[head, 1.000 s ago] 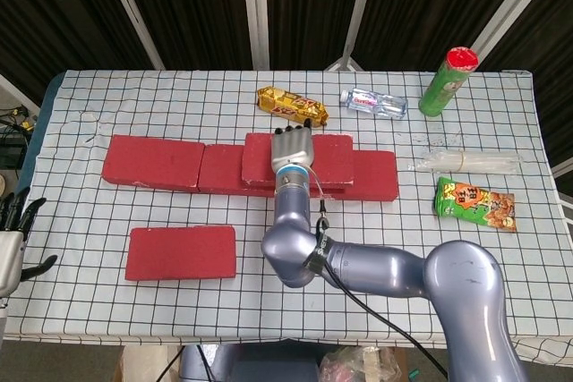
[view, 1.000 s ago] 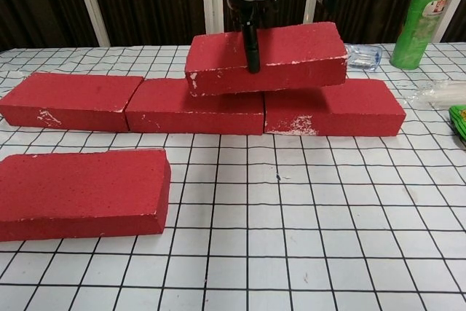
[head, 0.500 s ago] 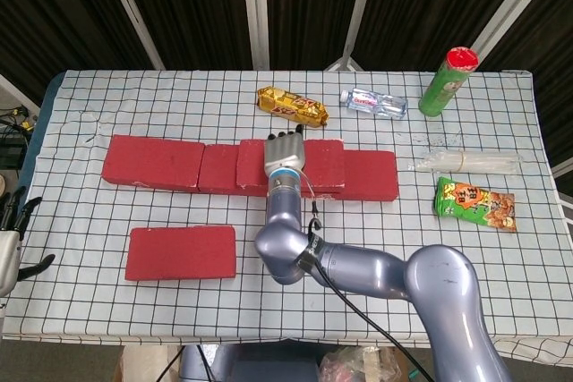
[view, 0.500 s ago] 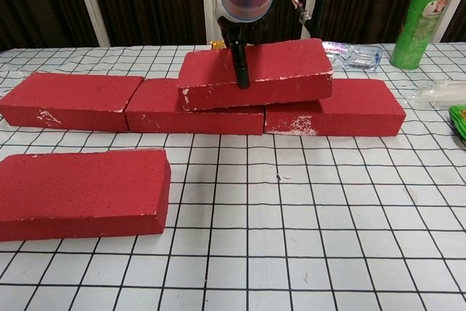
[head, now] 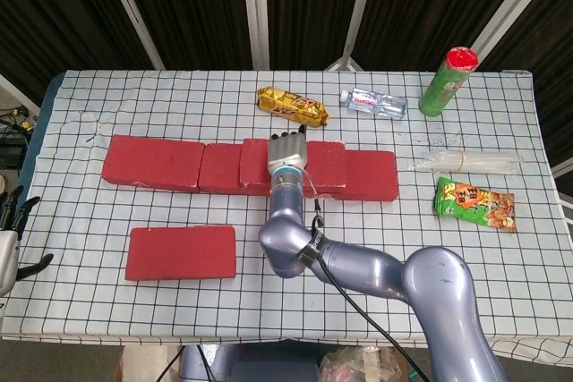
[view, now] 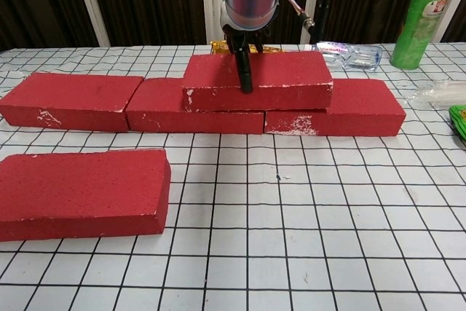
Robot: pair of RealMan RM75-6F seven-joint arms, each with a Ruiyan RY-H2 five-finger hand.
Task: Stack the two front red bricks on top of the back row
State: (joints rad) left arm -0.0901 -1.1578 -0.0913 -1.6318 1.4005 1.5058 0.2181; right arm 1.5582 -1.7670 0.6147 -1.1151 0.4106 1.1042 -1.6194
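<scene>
Three red bricks form the back row: left [head: 152, 163], middle [head: 218, 168] and right [head: 374, 175]. A fourth red brick [view: 284, 79] lies flat on top of the middle and right ones, across their joint. My right hand [head: 287, 151] grips this top brick from above; in the chest view the right hand [view: 246, 34] has its thumb [view: 245, 71] down the brick's front face. One more red brick [head: 181, 252] lies alone on the front left of the table. My left hand [head: 9, 241] hangs off the table's left edge, fingers apart, holding nothing.
Behind the row lie a yellow snack bag [head: 292, 106] and a small water bottle [head: 373, 103]. A green can [head: 448, 81] stands at the back right. A clear plastic packet [head: 467, 163] and a green snack bag [head: 475, 204] lie on the right.
The brick in my right hand has come down and levelled out, from tilted above the row to flat on it, shifting slightly left. The left hand barely moved.
</scene>
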